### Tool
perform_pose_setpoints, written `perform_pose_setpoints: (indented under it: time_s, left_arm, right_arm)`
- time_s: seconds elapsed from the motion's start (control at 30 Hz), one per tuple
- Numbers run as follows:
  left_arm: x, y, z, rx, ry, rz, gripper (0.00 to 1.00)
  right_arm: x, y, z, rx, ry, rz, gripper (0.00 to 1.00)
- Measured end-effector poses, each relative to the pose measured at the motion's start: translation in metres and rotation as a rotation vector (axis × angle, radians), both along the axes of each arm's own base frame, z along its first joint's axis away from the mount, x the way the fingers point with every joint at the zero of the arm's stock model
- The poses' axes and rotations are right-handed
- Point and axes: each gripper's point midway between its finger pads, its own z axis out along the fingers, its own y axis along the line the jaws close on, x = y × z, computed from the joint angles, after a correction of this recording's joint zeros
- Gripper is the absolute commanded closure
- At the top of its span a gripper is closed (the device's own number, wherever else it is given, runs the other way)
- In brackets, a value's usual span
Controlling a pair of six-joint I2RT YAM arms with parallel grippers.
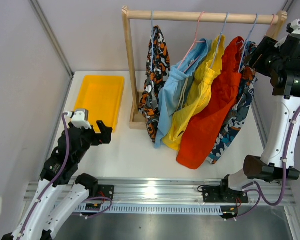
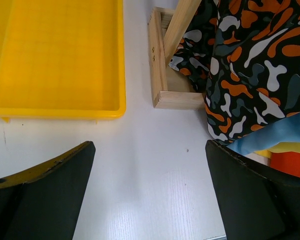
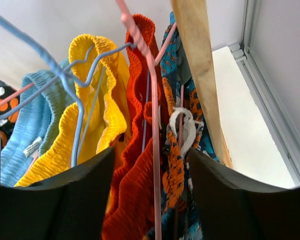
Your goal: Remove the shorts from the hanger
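Five shorts hang on wire hangers from a wooden rack's rail [image 1: 190, 16]: black-orange-white blotch [image 1: 155, 85], light blue [image 1: 177, 92], yellow [image 1: 200, 95], red-orange [image 1: 215, 115] and dark blue cartoon print [image 1: 237, 117]. My right gripper [image 1: 257, 55] is raised at the rail's right end. In the right wrist view it [image 3: 150, 155] is open, with the red-orange waistband [image 3: 135, 190], a pink hanger [image 3: 155, 125] and the dark blue waistband [image 3: 172, 170] between its jaws. My left gripper [image 1: 106, 134] is open and empty, well above the table [image 2: 150, 200].
A yellow tray [image 1: 100, 97] lies at the left, beside the rack's wooden base [image 2: 162, 75]. The rack's right post [image 3: 200, 65] stands close to my right gripper. Enclosure walls bound the table on the left, right and back.
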Motion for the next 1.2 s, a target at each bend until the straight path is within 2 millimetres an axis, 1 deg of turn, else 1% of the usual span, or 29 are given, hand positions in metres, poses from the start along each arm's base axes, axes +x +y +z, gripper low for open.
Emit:
perform_pose_setpoints:
  time_s: [0.03,0.1,0.17,0.2,0.27,0.3,0.33,0.67,0.77,0.83,0.93,1.0,1.07,1.13,1.2]
  left_arm:
    - [0.000,0.000,0.000,0.000,0.000,0.000,0.01]
    - [0.000,0.000,0.000,0.000,0.000,-0.001,0.01]
    - [0.000,0.000,0.000,0.000,0.001,-0.001,0.01]
    - [0.000,0.000,0.000,0.000,0.001,-0.001,0.01]
    - [0.000,0.000,-0.001,0.001,0.001,-0.002,0.01]
    - [0.000,0.000,-0.001,0.001,0.001,-0.002,0.01]
    - [0.000,0.000,-0.001,0.000,0.001,-0.001,0.01]
    - [0.000,0.000,0.000,0.001,0.000,-0.002,0.01]
    - [-0.001,0.000,0.001,-0.001,-0.005,-0.003,0.01]
    - [-0.002,0.000,0.002,-0.003,-0.011,-0.004,0.01]
    - [-0.002,0.000,0.003,-0.003,-0.014,-0.006,0.01]
    - [-0.002,-0.001,0.003,-0.001,-0.014,-0.013,0.01]
    - [-0.003,-0.004,0.005,-0.006,-0.018,-0.031,0.01]
    - [-0.004,-0.011,0.015,-0.022,-0.032,-0.063,0.01]
    - [-0.005,-0.023,0.033,-0.049,-0.060,-0.122,0.01]
  right_arm:
    - [0.002,-0.001,0.000,-0.002,0.000,-0.002,0.41]
    - [0.007,-0.003,-0.003,-0.003,0.007,-0.009,0.47]
    - [0.012,-0.005,-0.009,-0.002,0.022,-0.013,0.50]
    - [0.015,-0.006,-0.012,-0.001,0.031,-0.015,0.56]
    - [0.019,-0.007,-0.017,-0.002,0.045,-0.016,0.75]
    - [0.021,-0.008,-0.019,-0.004,0.050,-0.017,0.92]
    - [0.022,-0.008,-0.020,-0.001,0.052,-0.017,1.00]
    - [0.022,-0.007,-0.017,0.002,0.045,-0.015,1.00]
    - [0.015,-0.006,-0.010,0.000,0.033,-0.015,1.00]
    - [0.008,-0.005,0.000,-0.004,0.008,-0.015,1.00]
    - [-0.009,-0.001,0.020,-0.012,-0.047,-0.013,1.00]
    - [-0.025,0.002,0.033,-0.017,-0.083,-0.011,1.00]
    - [-0.046,0.006,0.048,-0.023,-0.131,-0.009,1.00]
    - [-0.069,0.010,0.058,-0.027,-0.176,-0.008,1.00]
    - [-0.091,0.014,0.062,-0.028,-0.205,-0.008,1.00]
